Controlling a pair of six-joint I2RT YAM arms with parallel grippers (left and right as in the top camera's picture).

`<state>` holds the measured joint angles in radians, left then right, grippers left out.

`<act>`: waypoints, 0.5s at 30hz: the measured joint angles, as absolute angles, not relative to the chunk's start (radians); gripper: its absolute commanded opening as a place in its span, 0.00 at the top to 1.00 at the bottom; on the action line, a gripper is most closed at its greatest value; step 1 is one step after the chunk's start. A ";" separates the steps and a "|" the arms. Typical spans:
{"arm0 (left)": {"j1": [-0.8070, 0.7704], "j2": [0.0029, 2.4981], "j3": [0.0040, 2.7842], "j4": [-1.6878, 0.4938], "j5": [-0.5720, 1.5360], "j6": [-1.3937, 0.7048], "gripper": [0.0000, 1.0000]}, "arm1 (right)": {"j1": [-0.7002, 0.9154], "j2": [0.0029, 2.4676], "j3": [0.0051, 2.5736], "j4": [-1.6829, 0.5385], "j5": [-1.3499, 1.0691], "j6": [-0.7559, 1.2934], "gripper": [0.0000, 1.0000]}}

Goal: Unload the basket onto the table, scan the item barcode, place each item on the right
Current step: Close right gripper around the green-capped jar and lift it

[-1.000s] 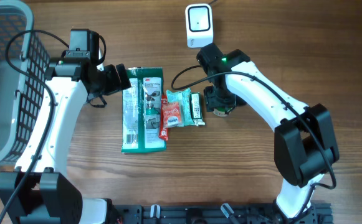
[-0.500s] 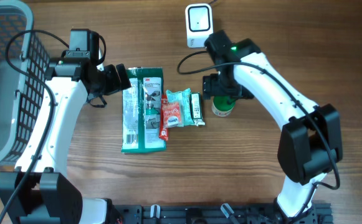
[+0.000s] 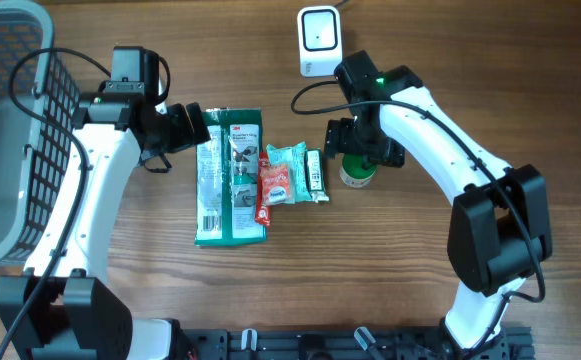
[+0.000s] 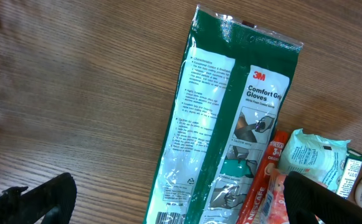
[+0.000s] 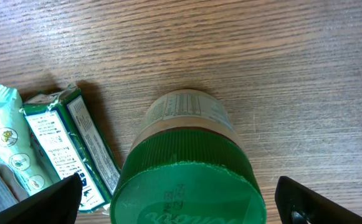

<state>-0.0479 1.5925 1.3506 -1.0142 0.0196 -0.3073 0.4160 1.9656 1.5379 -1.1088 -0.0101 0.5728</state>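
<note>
Ann: Where is the thing to scan?

Ben: I think it is the little jar point(image 3: 358, 176) with the green lid point(image 5: 188, 194); it stands up straight on the wooden table point(image 3: 530, 80), a bit right of the middle of the top view; the small striped box point(image 3: 315, 175) is just beside it on the left; the white scanner point(image 3: 319, 40) sits near the top edge, above it.

Ann: Is a gripper holding it?

Ben: No; the right gripper point(image 5: 177, 182) hangs right over the lid with its two fingers point(image 5: 50, 202) spread wide, one in each bottom corner of its own camera view, with a gap on both sides; the left gripper point(image 4: 179, 180) is spread wide too, with nothing in it, by the top end of the green glove pack point(image 3: 230, 175), left of the middle.

Ann: How will the jar feel?

Ben: Hard and stiff, I guess, so it will not squash; it looks small and likely light; the lid has little ridges round its side, and those should help the fingers not slip; the pale body under the lid looks smooth, so it may slide more.

Ann: So where to grab?

Ben: On the ridged side of the lid, one finger on each side, is my pick; it is round, so a crooked pinch could tip it; small print wraps the body, and I cannot see a barcode from here, so the fingers should not cover that part.
</note>
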 measured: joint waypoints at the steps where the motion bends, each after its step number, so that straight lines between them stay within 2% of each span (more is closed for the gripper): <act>1: -0.048 1.592 1.351 -1.014 0.020 -0.307 0.00 | 0.416 1.966 1.534 -1.105 -0.011 0.577 0.02; 8: -0.048 1.592 1.351 -1.014 0.019 -0.307 0.00 | 0.416 1.966 1.436 -0.997 -0.015 0.608 0.08; 10: -0.048 1.592 1.351 -1.014 0.019 -0.307 0.00 | 0.416 1.966 1.409 -0.966 -0.018 0.614 0.14; 12: -0.048 1.592 1.351 -1.014 0.019 -0.307 0.00 | 0.416 1.966 1.397 -0.952 -0.019 0.622 0.25; 13: -0.048 1.592 1.351 -1.014 0.020 -0.307 0.00 | 0.416 1.966 1.396 -0.944 -0.019 0.624 0.27; 15: -0.048 1.592 1.351 -1.014 0.019 -0.307 0.00 | 0.416 1.966 1.396 -0.936 -0.023 0.628 0.24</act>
<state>-0.0479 1.5925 1.3506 -1.0142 0.0193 -0.3073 0.4160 1.9659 1.3964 -0.9360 -0.0227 0.6285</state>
